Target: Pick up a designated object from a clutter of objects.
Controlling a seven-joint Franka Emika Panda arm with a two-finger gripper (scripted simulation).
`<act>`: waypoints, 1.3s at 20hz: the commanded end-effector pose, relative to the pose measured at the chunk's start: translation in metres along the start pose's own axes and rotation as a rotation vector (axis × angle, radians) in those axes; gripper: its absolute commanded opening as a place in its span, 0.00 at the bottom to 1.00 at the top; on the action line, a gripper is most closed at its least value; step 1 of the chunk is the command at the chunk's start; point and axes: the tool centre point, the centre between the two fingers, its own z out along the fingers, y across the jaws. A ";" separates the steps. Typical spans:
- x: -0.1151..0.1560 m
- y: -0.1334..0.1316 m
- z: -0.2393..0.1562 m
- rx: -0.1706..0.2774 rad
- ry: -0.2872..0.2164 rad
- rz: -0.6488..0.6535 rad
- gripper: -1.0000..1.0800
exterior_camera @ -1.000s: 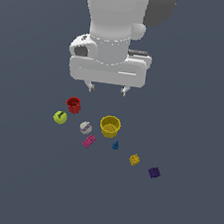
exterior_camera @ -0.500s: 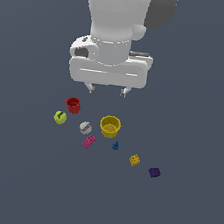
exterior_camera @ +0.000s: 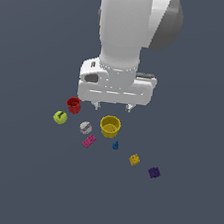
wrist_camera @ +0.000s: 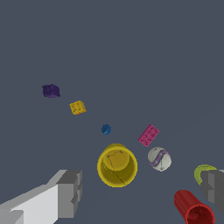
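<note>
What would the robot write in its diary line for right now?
tool: open, empty, above the yellow cup | target: little yellow block, untouched, between blue piece and purple block | grasp: not yet

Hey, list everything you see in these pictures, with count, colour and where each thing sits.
Studded block: one, yellow-orange, between blue piece and purple block.
Purple block: one, dark purple, farthest to the exterior view's right.
Blue piece: one, tiny, just in front of the yellow cup.
Yellow cup: one, upright, mid-cluster.
Pink brick: one, flat, in front of the grey-white ball.
Grey-white ball: one, beside the yellow cup.
Green ball: one, farthest to the exterior view's left.
Red cup: one, behind the green ball.
Floor: dark grey.
Claw: one, white, open, above the cluster, holding nothing.
</note>
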 end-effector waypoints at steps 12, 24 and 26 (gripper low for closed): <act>0.050 -0.066 0.124 -0.008 -0.025 -0.215 0.96; 0.061 -0.115 0.210 0.005 -0.038 -0.349 0.96; 0.061 -0.119 0.217 0.007 -0.039 -0.359 0.96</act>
